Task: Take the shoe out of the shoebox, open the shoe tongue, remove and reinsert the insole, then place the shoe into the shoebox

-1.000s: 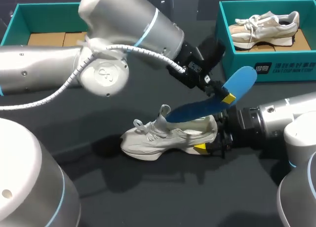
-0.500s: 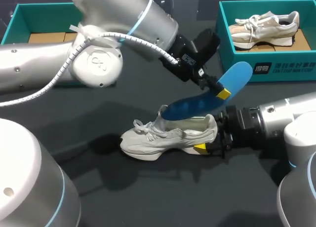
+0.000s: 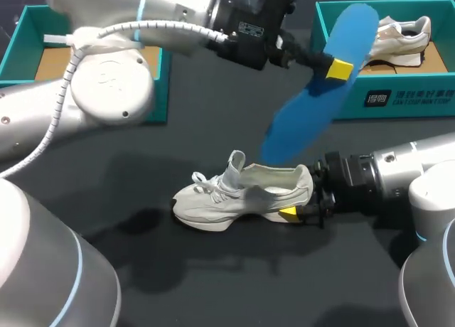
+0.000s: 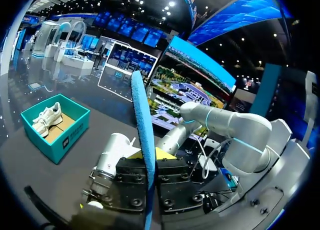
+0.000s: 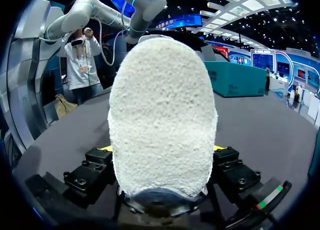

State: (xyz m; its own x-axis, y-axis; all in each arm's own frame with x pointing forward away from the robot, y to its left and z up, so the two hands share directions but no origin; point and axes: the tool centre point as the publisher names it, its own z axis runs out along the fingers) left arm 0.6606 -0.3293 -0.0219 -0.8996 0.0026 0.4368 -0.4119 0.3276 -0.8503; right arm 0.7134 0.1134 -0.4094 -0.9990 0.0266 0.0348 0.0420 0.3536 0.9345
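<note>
Head view: shoe [image 3: 242,199] lies crosswise (toe leftward), insole [image 3: 302,121] aloft.

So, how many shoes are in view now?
2. One shoe on the table, heel in the right end effector; other shoe in the right shoebox. Left shoebox partly hidden.

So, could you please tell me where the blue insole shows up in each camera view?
Head view: the insole hangs in the air above the shoe, pinched by the left gripper.
Left wrist view: edge-on, upright between that gripper's fingers.
Right wrist view: not in it; the shoe's heel fills it.
Shared landmark: the teal shoebox holding a second shoe, in the head and left wrist views.
</note>
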